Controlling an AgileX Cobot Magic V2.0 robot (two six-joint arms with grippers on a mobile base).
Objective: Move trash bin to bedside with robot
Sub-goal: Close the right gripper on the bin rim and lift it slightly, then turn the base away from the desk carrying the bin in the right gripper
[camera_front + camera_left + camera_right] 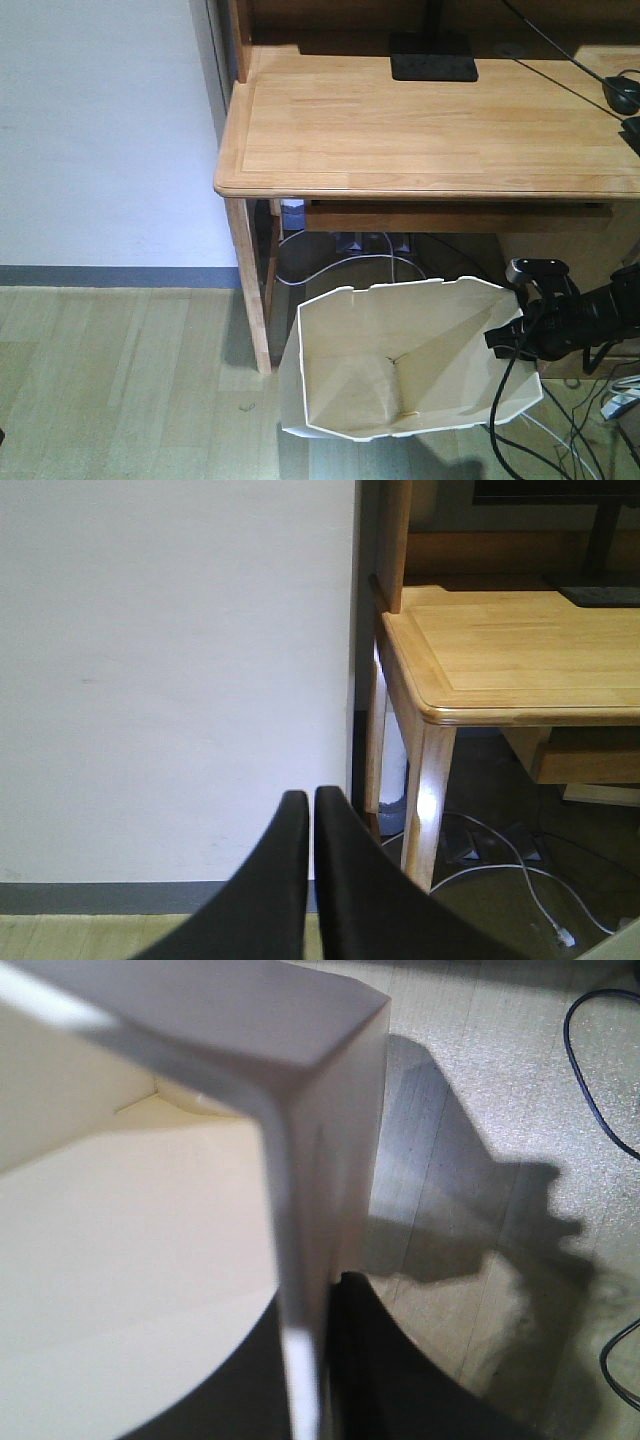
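Observation:
The white trash bin (400, 360) is held up off the floor in front of the desk, tilted toward me, its cream inside showing. My right gripper (510, 335) is shut on the bin's right rim, one finger inside and one outside the wall. In the right wrist view the bin's wall (300, 1260) runs between the two black fingers (370, 1360). My left gripper (310, 810) is shut and empty, facing a white wall; it does not show in the front view. The bed is out of view.
A light wooden desk (430, 130) stands behind the bin, its leg (250, 290) left of the bin. Cables and a power strip (375, 245) lie under it. A white wall (100, 130) with grey baseboard is at left. More cables (600, 420) lie at right.

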